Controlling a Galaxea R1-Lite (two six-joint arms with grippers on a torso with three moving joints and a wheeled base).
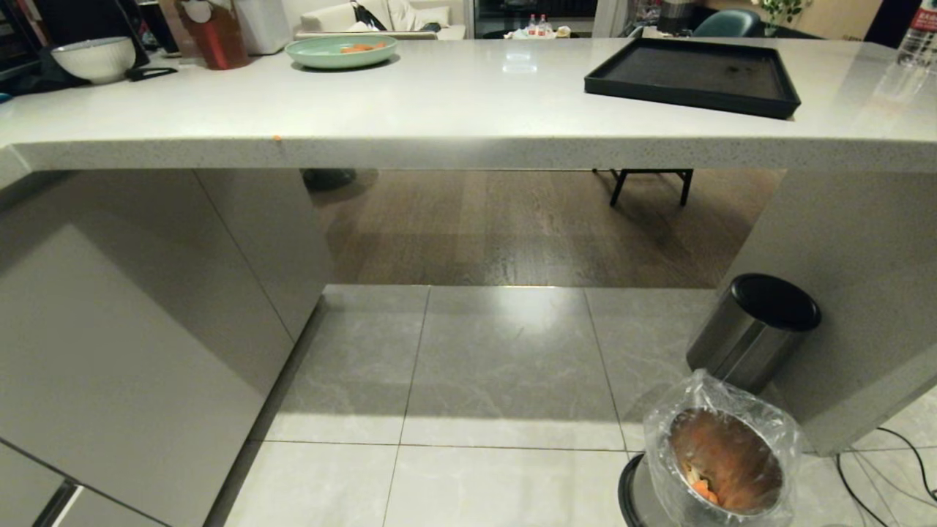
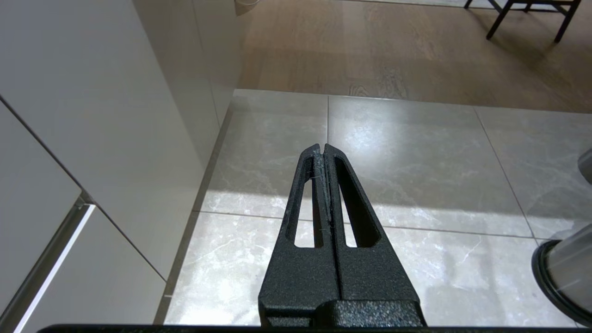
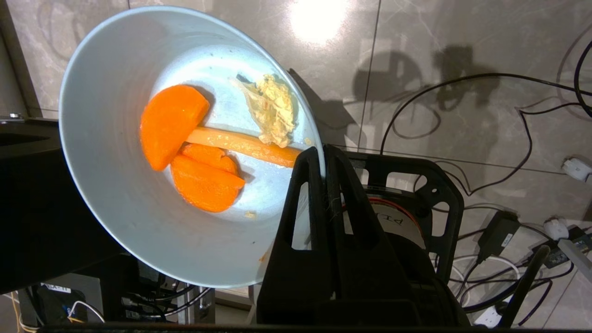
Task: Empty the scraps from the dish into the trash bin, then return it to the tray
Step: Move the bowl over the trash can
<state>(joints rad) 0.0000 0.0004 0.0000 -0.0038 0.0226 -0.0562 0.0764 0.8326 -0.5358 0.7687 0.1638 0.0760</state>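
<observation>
On the far left of the counter (image 1: pixel 468 110) sits a white ribbed bowl (image 1: pixel 94 58), with a red container (image 1: pixel 216 33) a little to its right and then a wide mint-green plate (image 1: pixel 341 51) carrying a few orange pieces. A tiny orange speck (image 1: pixel 276 137) lies at the counter's front edge below the plate. Under the counter on that side runs a pale cabinet front (image 1: pixel 132 315), and the left gripper (image 2: pixel 322 150) hangs beside it above the grey floor tiles (image 1: pixel 505 366), its two black fingers pressed together with nothing between them. Further right on the counter lies the black tray (image 1: pixel 692 77), bare of dishes. Below it, on the floor near the counter's right support, stands a steel bin (image 1: pixel 754 329) with a black top, and just in front of that the trash bin (image 1: pixel 721 457) lined with a crinkly clear bag, some orange and pale bits already at its bottom. The right gripper (image 3: pixel 323 155) shows only in its own wrist view, where it pinches the rim of the pale blue bowl (image 3: pixel 120 185) between closed fingers. The bowl is held roughly level above floor tiles and loose cables (image 3: pixel 485 115), and the scraps (image 3: pixel 194 148), orange carrot slices and a pale yellowish lump, are lying inside it.
</observation>
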